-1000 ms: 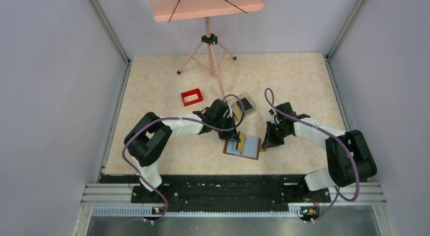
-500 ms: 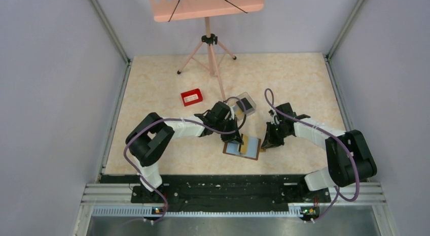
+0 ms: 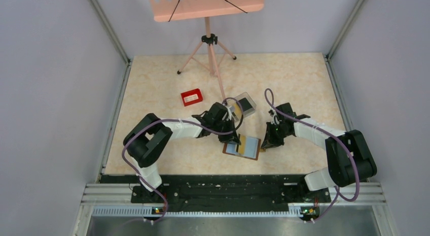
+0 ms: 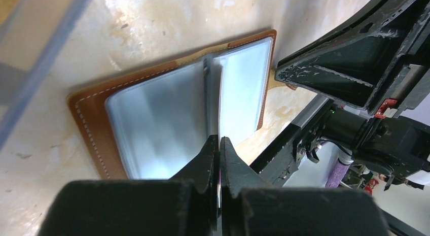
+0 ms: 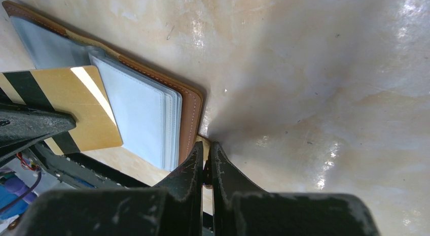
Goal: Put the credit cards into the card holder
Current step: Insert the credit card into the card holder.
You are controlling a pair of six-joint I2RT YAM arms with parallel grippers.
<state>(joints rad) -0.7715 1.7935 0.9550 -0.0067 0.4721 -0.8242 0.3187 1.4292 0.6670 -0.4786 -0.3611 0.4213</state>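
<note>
While holder [image 4: 88,127] lay open, left gripper [image 4: 219,144]: clenched on yellow card [image 5: 76,104], insertion step.
Right gripper [image 5: 205,154]: clenched on holder's edge, steadying.
Next: card needed aligning with a sleeve [image 4: 152,124].

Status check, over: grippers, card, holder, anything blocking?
Left gripper shut on tan-yellow card, poised over open card holder. Right gripper shut, apparently pinching holder's edge. Nothing blocking the clear sleeves.
</note>
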